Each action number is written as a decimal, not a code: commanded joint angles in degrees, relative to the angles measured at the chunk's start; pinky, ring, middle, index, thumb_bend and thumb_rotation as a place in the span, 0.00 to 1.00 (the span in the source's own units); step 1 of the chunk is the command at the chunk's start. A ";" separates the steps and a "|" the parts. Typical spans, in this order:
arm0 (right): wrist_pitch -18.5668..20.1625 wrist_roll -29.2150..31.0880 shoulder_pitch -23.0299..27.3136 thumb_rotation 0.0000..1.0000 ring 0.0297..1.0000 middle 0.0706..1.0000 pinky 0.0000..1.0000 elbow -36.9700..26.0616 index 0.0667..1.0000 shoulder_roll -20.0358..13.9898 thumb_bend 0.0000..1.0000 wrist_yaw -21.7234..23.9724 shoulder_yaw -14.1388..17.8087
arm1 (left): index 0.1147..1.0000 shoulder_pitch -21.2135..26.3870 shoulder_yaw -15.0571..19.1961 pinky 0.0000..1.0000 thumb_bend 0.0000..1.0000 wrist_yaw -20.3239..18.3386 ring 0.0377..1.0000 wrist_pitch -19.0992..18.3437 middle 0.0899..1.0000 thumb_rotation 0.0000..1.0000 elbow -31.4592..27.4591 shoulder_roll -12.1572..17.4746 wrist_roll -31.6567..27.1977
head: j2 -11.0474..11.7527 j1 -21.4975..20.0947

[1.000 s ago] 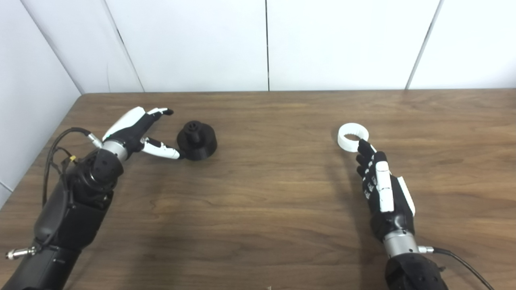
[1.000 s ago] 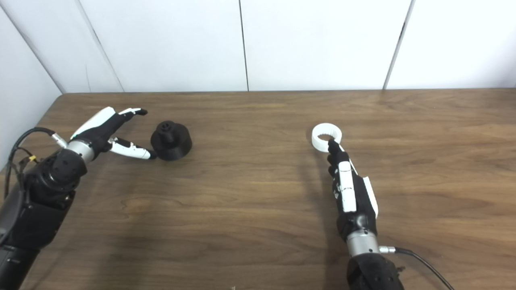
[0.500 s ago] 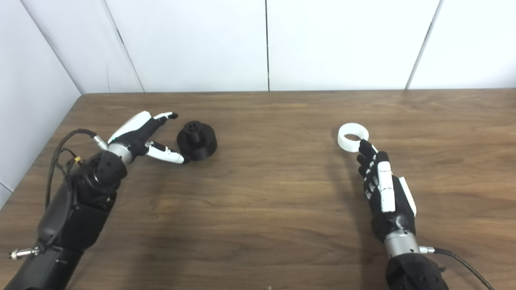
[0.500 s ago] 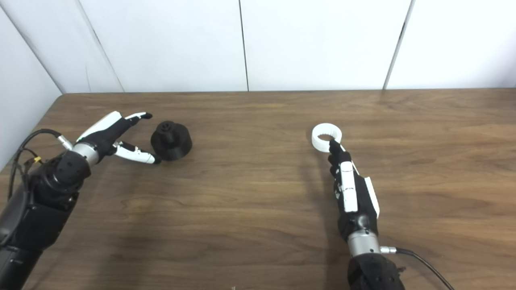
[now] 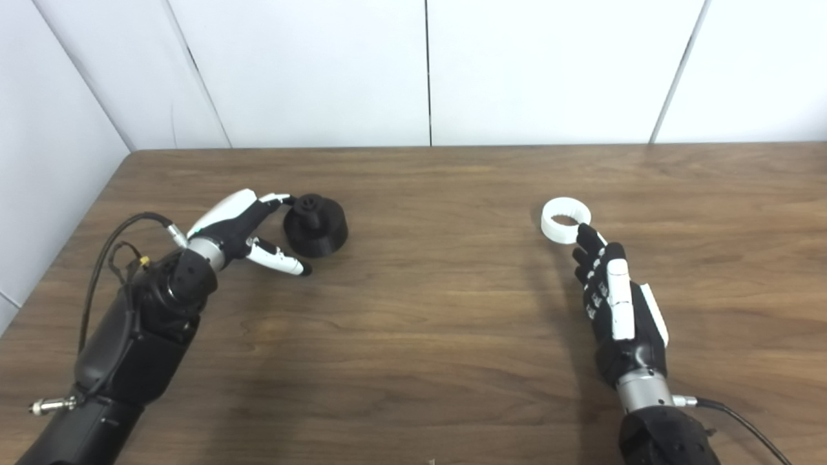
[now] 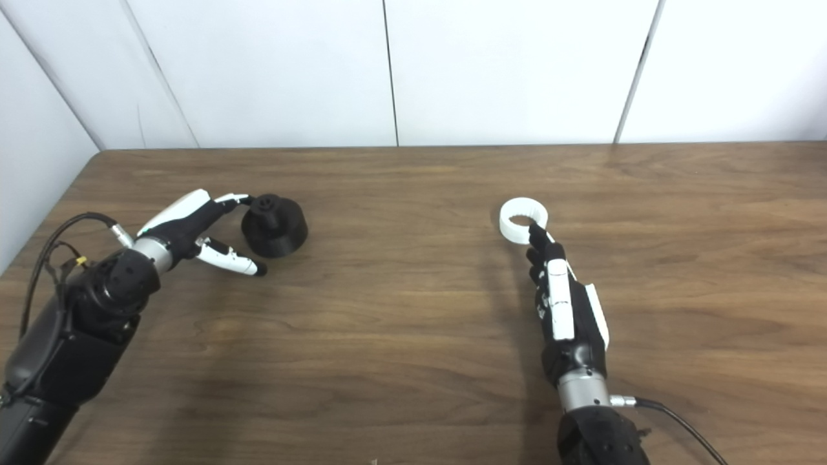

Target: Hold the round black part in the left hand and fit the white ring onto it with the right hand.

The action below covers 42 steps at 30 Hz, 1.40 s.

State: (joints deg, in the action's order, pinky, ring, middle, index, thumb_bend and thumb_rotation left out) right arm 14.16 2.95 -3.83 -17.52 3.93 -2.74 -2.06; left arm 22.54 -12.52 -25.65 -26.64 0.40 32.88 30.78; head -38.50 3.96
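In the left eye view, the round black part (image 5: 315, 225) sits on the table (image 5: 426, 323) at the left, between the spread fingers and thumb of the left hand (image 5: 245, 229), which holds nothing. In the right eye view, the white ring (image 6: 523, 220) lies flat at the right; the right hand (image 6: 565, 303) has its fingers stretched out, its fingertips (image 6: 536, 232) at the ring's near rim, gripping nothing.

A brown wood-grain table (image 5: 426, 310) fills the lower part of both views, its far edge meeting a white panelled wall (image 5: 310, 71) split by thin dark vertical seams. At the left, a second white wall panel (image 5: 45, 161) runs along the table's side edge.
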 commanded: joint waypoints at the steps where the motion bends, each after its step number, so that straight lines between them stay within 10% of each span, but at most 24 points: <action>1: -2.58 -0.23 -1.81 1.00 0.96 0.95 0.99 -1.95 0.91 0.09 0.56 0.27 0.04 | 0.89 3.24 0.52 1.00 1.00 0.12 1.00 0.03 1.00 0.23 0.33 0.95 0.26 | -0.03 0.09; 42: -4.53 -2.85 -3.71 1.00 0.93 0.91 0.94 -2.33 0.84 -0.74 0.54 0.87 -1.15 | 0.90 5.34 -1.32 1.00 1.00 3.06 1.00 2.26 1.00 0.26 4.79 -1.64 1.54 | 1.20 -1.15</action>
State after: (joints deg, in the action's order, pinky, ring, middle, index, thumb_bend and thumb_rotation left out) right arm 12.55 0.48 -4.32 -18.02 3.76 -2.58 -2.89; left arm 24.80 -14.38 -24.64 -25.78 5.73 30.46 31.51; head -37.27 2.72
